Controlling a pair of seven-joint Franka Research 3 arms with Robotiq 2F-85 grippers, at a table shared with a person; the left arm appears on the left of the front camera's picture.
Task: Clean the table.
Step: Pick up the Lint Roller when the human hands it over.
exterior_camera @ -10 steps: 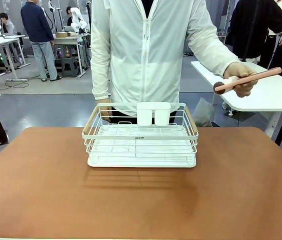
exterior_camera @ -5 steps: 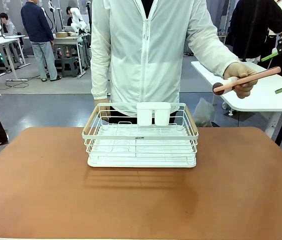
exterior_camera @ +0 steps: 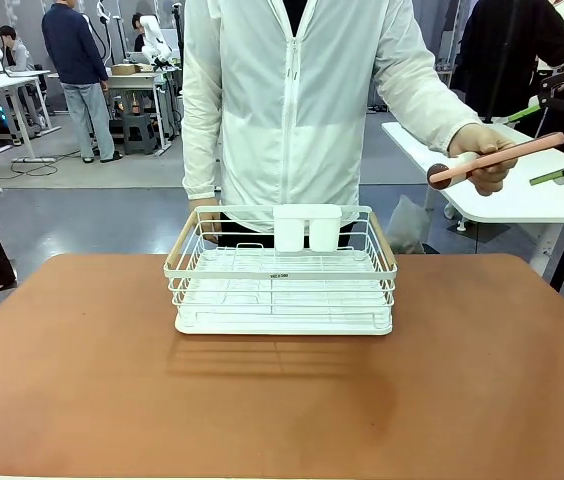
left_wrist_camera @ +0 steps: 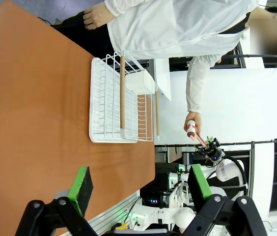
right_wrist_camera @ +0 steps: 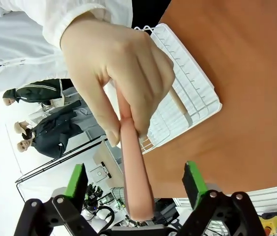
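Note:
The reddish-brown table bears a white wire rack at its far middle. Behind it a person in a white jacket holds out a pink-handled tool with a dark round head, high above the table's right rear corner. My right gripper is open, and its green pads flank the free end of that handle. In the right wrist view the pink handle runs from the person's hand down between the open right gripper. My left gripper is open with nothing in it, off the table's edge.
A white two-cup holder hangs on the rack's far rim. A white-topped side table stands behind at the right. Other people and work tables fill the background. The left wrist view shows the rack and my far-off right gripper.
My right gripper has come in from the picture's right edge and now stands around the end of the pink handle. The person's hand and the rack have stayed put.

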